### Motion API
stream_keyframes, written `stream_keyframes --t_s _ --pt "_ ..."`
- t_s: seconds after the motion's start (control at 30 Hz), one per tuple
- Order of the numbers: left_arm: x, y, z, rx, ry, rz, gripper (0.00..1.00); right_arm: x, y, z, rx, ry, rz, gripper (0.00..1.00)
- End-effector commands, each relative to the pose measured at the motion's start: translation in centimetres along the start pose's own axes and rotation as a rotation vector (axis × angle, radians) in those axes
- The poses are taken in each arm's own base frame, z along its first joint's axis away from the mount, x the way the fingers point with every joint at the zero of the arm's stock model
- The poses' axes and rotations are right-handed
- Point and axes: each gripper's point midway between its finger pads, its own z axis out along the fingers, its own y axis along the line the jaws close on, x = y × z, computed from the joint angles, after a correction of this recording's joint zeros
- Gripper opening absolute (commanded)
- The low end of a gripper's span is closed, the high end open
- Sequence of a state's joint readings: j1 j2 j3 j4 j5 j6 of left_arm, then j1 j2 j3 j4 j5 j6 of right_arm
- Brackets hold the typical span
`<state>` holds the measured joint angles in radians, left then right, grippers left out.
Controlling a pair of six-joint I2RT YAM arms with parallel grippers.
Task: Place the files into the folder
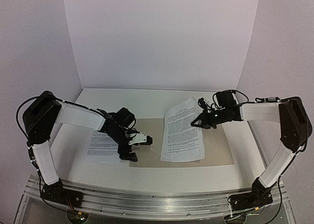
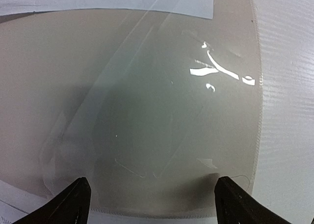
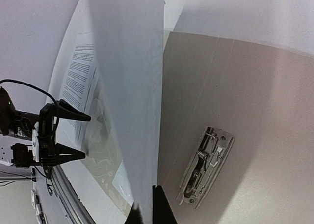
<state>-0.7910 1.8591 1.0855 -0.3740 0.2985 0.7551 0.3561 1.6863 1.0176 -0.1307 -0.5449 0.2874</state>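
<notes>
The beige folder (image 1: 221, 145) lies open and flat on the table. Its metal clip (image 3: 206, 165) shows on the inner face (image 3: 255, 86) in the right wrist view. My right gripper (image 1: 200, 121) is shut on the far right edge of one printed file sheet (image 1: 182, 130). That edge is lifted while the rest of the sheet lies over the folder; the right wrist view shows the sheet (image 3: 132, 96) edge-on between my fingertips (image 3: 147, 211). My left gripper (image 1: 139, 149) is open and empty, low over the folder's glossy left part (image 2: 147, 101). A second file sheet (image 1: 100, 145) lies left of the folder, partly under my left arm.
White walls close off the back and both sides. The white tabletop (image 2: 289, 111) shows just past the folder's edge. The metal rail (image 1: 157, 202) runs along the near table edge. My left gripper (image 3: 61, 135) also shows in the right wrist view, beside the second sheet (image 3: 81, 76).
</notes>
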Motion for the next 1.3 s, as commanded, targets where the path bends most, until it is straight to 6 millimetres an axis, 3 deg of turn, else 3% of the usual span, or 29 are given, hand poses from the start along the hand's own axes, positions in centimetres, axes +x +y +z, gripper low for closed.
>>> stream_keyframes --t_s 0.0,0.1,0.2,0.37,0.57,0.93,1.07,1.2,1.27 --pt "0.7 0.4 -2.8 -0.035 0.021 0.006 0.85 0.2 0.4 0.9 -0.061 -0.011 0.030 0.00" --pt "0.7 1.0 -3.8 -0.038 0.020 -0.015 0.73 0.5 0.2 1.5 -0.070 -0.001 0.043 0.00" --pt "1.4 0.3 -3.6 -0.021 0.036 0.001 0.61 0.9 0.0 2.0 -0.084 0.021 0.052 0.00" --pt "2.8 0.7 -3.4 -0.045 0.071 0.002 0.55 1.0 -0.3 2.5 -0.079 0.032 0.045 0.00" --pt "4.5 0.8 -2.8 -0.032 0.078 0.008 0.52 1.4 -0.9 2.8 -0.067 0.042 0.059 0.00" --pt "4.2 0.1 -1.2 0.005 0.052 0.006 0.52 2.4 -0.7 5.5 -0.050 0.096 0.079 0.01" --pt "4.4 -0.5 -1.1 0.020 0.043 0.011 0.52 1.9 -0.2 5.8 -0.027 0.079 0.089 0.05" --pt "4.5 -0.5 -1.1 0.019 0.045 0.008 0.52 1.6 -2.2 4.9 0.121 0.040 0.132 0.22" --pt "4.4 -0.4 -1.2 0.014 0.040 0.014 0.52 2.0 -3.2 4.0 0.203 0.034 0.143 0.26"
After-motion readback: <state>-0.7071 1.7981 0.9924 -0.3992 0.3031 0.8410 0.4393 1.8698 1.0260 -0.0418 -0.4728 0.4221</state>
